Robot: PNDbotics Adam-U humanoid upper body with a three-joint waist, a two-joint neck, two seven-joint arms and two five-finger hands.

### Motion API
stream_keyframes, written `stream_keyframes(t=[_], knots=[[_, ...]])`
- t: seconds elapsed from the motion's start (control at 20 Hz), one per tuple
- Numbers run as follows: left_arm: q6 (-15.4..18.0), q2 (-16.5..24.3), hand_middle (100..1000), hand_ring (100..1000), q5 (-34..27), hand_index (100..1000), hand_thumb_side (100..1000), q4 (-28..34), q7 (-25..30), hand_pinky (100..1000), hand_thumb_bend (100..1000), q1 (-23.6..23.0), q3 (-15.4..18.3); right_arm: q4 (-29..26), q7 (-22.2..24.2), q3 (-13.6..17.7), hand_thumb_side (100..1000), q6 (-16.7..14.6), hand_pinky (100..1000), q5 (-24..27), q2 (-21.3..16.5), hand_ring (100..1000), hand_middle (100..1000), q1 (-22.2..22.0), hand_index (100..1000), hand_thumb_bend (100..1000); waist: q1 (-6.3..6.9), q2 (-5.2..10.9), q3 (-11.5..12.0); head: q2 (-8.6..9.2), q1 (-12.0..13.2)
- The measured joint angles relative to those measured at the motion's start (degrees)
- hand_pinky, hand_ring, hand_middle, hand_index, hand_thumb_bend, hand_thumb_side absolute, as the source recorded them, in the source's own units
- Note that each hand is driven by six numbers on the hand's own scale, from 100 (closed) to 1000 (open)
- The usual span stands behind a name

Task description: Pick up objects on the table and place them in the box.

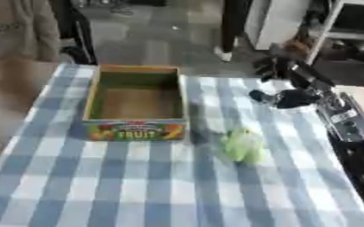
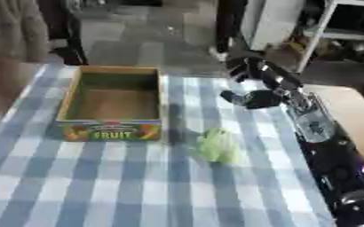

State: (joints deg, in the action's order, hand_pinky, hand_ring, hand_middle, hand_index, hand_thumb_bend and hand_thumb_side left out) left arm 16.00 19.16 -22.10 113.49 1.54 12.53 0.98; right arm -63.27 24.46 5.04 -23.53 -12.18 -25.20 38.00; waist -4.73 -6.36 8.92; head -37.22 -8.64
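Right hand point(image 2: 251, 98) is up over the checked bench point(image 1: 138, 186), coming in from about two o'clock, and it hangs above the cloth well short of the green object point(image 2: 216, 145). That pale green, leafy-looking lump lies alone on the bench at about five o'clock from the box point(image 1: 135, 103), just off its front right corner and not touching it. The box stands open-topped with its "FRUIT" panel facing us, and nothing shows inside, so the mouth is free for a drop from above. My read: the arm is high so it can come down on the green piece from overhead.

Now the hard parts. The hand is a dark blur; its fingers look bunched, but whether they are curled together or spread I cannot tell, and nothing seems to be held. The left hand shows in neither view. The lower right arm is cut off by the frame edge. What the green thing really is, lettuce or cabbage toy, stays a guess.
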Motion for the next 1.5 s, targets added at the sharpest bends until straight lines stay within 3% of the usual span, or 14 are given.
stream_keyframes(t=[0.35, 0.8, 1.15, 1.5], knots=[[-0.1, 0.0, 587, 576, 0.0, 654, 590, 0.0, -0.1, 608, 100, -0.1, 0.0, 0.4, 3.5, -0.2, 232, -1.8, 714, -0.2, -0.4, 778, 755, -1.0, 826, 436, -0.17, 0.02, -0.1, -0.15, 0.0], [-0.2, 0.0, 587, 577, 0.0, 654, 591, 0.0, -0.1, 608, 100, -0.2, 0.0, 0.7, 11.3, -0.2, 267, -4.2, 733, -2.6, -0.8, 790, 765, -1.7, 835, 444, -0.17, 0.03, -0.2, -0.46, -0.1], [-0.2, 0.0, 588, 577, 0.1, 654, 591, 0.0, 0.0, 609, 100, -0.2, 0.0, 1.3, 15.2, -0.2, 291, -2.9, 740, -4.8, -0.8, 794, 767, -2.3, 834, 450, -0.17, 0.03, -0.2, -0.47, -0.3], [-0.2, 0.0, 588, 578, 0.1, 654, 592, 0.0, 0.0, 609, 100, -0.2, 0.0, 2.0, 15.9, -0.2, 297, -2.1, 745, -8.0, -0.7, 797, 767, -3.4, 831, 449, -0.13, 0.05, -0.2, -0.47, -0.5]])
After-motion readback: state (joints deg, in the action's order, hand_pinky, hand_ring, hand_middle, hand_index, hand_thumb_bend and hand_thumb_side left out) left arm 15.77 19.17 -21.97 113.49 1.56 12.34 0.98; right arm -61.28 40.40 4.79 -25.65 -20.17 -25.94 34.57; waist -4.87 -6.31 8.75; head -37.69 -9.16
